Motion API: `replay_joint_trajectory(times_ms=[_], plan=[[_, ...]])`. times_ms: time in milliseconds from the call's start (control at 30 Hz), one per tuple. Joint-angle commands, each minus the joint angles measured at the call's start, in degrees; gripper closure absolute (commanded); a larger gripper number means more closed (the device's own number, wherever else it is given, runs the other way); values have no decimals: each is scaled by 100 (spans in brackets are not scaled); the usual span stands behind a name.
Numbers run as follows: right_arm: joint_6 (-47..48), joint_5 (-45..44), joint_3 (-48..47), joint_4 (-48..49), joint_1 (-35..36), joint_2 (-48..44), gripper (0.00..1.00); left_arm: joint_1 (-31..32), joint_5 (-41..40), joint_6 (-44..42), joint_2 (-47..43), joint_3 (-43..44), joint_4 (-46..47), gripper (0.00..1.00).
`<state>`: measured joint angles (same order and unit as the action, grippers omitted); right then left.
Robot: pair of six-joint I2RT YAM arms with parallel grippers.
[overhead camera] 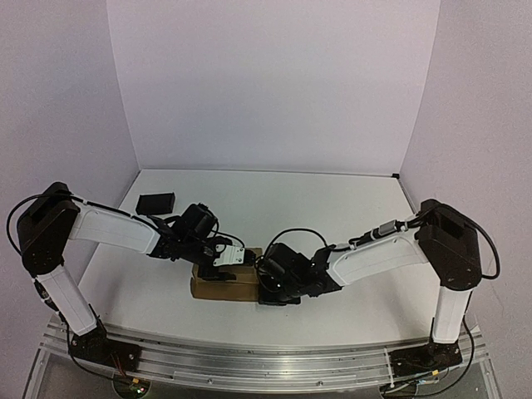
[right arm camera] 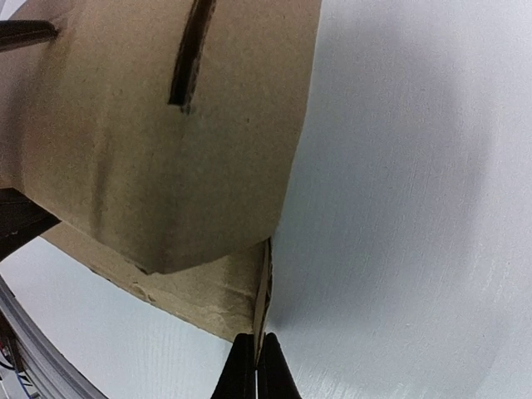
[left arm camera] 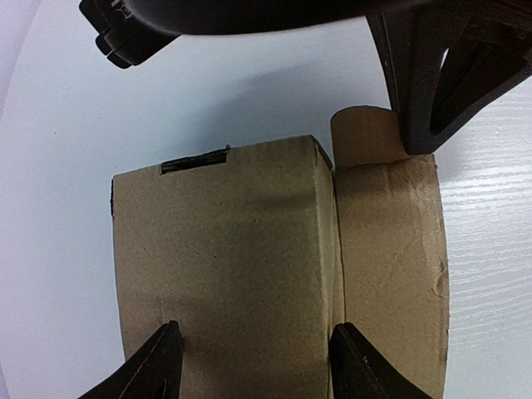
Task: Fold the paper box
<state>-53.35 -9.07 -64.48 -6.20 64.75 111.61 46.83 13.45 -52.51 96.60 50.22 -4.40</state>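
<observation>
The paper box [overhead camera: 223, 287] is a brown cardboard box lying between both arms at the table's near middle. In the left wrist view its top panel [left arm camera: 224, 266] has a slot near the far edge, and a creased flap [left arm camera: 391, 249] lies flat to the right. My left gripper [left arm camera: 258, 332] hovers open over that panel, its fingertips spread across it. My right gripper [right arm camera: 256, 341] is shut on the thin edge of a side flap [right arm camera: 264, 283] at the box's right end. A slotted panel [right arm camera: 166, 141] looms above it.
A smaller black rectangular block [overhead camera: 155, 202] lies at the back left of the white table [overhead camera: 332, 208]. White walls enclose the far and side edges. The arms' mounting rail [overhead camera: 249, 353] runs along the near edge.
</observation>
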Motion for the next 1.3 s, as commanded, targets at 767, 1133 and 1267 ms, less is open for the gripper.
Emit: replay_joint_trajectory(times_ms=[767,1133,1267], plan=[[-459,1895,-1267,-1392,-504,128,100,63,1058,-621,-615,-179,-1416,30],[-726,2554,-1446,-1371,-678,-138,100,102,1757,-936,-1438,-64,-2695,11],[-807,2682,-1602,-1323,-711,-76,100,412,1421,-621,-1775,-303,-2427,15]])
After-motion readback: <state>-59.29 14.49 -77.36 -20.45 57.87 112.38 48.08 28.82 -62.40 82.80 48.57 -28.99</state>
